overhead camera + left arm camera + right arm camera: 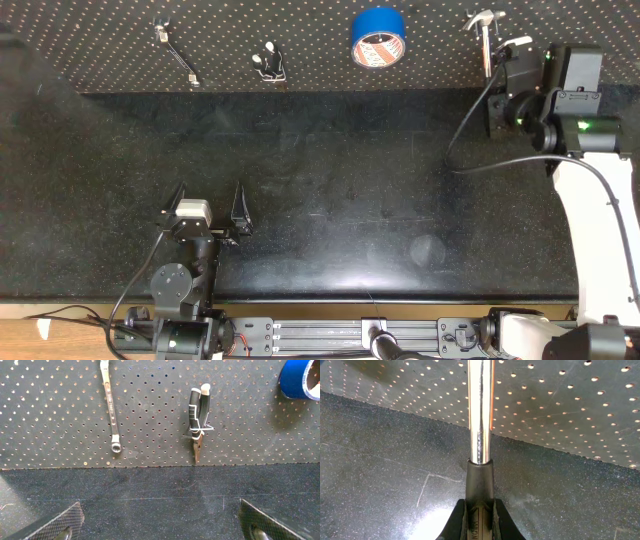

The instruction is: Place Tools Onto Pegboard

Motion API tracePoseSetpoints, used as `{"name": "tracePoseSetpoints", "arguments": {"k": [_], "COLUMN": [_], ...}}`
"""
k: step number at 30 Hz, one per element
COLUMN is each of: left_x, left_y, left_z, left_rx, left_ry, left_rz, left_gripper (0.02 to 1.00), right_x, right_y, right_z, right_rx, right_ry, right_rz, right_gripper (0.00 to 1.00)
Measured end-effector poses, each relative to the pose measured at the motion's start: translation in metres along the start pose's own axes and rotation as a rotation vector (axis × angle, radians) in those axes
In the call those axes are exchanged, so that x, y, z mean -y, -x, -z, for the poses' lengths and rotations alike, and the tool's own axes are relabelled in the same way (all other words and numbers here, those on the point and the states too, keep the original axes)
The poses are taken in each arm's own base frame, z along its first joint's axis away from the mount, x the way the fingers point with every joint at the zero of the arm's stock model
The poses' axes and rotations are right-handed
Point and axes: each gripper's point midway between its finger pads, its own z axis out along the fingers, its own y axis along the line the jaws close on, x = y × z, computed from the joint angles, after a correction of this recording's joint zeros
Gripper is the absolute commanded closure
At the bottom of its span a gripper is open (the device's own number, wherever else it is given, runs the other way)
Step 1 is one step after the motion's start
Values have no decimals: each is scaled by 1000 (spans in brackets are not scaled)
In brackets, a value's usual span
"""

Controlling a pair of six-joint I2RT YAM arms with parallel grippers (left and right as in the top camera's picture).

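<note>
Chrome-shafted hammer (481, 410), black grip: clamped in the right pincer (480, 515) near the end of its handle, shaft running up against the pegboard (560, 400). Judged reason: gripping low leaves the head free to meet a hook.

Location, top view: hammer (486, 35) at the board's right end, head uppermost, right pincer (508, 75) just below it. Whether the head already rests on a hook cannot be told.

Pegboard (100, 40), items hung: wrench (178, 52), pliers (268, 62), blue tape (378, 38). The wrench hangs from its upper end, so gravity keeps it flat to the board.

Left pincer (208, 198): wide, holding nothing, raised well over the black surface (330, 170), well apart from the board. Judged parked, out of the right arm's way.

Views compared: the right wrist view gives the clamp on the handle, which the top view hides behind the arm. The left wrist view gives wrench (110, 407), pliers (197, 420) with their wire hook, and tape (300, 380) face-on, and the spread of its own pincer (160, 527).
</note>
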Motion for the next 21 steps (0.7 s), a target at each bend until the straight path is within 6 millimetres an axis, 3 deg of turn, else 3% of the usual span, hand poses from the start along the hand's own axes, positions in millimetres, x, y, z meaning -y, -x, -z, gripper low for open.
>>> {"name": "tracePoseSetpoints", "arguments": {"k": [4,5,6,9,14,17,19,21], "left_x": [0,0,0,0,0,0,0,0], "left_y": [0,0,0,0,0,0,0,0], "left_z": [0,0,0,0,0,0,0,0], "left_rx": [0,0,0,0,0,0,2,-2], "left_ry": [0,0,0,0,0,0,0,0], "left_rz": [0,0,0,0,0,0,0,0], "left_gripper": [23,23,23,23,23,23,23,23], "right_x": [0,0,0,2,4,-12,-24,-34], "right_y": [0,0,0,5,18,36,25,-12], "right_z": [0,0,0,0,0,13,30,41], "right_rx": [0,0,0,21,73,289,388,491], "right_ry": [0,0,0,-8,-20,-40,-51,-67], "right_rz": [0,0,-4,-5,13,102,136,166], "right_gripper": [921,757,465,95,80,77,75,75]}}
